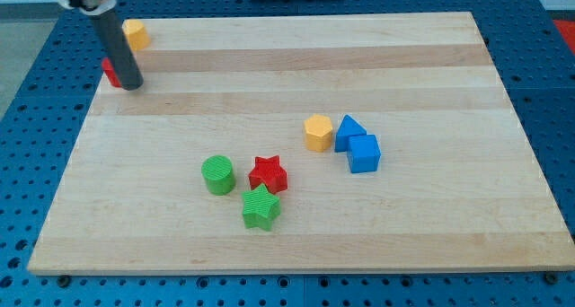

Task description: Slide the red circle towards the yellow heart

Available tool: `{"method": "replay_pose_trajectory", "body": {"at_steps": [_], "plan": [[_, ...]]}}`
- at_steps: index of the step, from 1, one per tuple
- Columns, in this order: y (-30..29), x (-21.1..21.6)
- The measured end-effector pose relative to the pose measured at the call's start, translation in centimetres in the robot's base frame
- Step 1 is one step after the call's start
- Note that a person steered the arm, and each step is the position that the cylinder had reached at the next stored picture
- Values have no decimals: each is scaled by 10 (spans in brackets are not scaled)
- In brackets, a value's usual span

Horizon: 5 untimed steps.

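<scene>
The red circle (110,73) lies near the board's left edge at the view's upper left, mostly hidden behind my rod. My tip (131,84) rests on the board just to the right of it, touching or nearly touching it. The yellow heart (136,33) sits close above, near the board's top-left corner, a short gap from the red circle.
In the board's middle lie a yellow hexagon (318,133), a blue triangle (349,130) and a blue cube (364,153), close together. Lower left of them are a green cylinder (217,175), a red star (268,174) and a green star (260,208).
</scene>
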<state>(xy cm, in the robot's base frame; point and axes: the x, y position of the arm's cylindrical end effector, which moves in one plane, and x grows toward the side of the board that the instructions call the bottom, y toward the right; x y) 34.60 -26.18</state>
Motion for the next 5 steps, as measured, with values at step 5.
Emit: {"method": "replay_pose_trajectory", "body": {"at_steps": [5], "plan": [[-43,12]]}}
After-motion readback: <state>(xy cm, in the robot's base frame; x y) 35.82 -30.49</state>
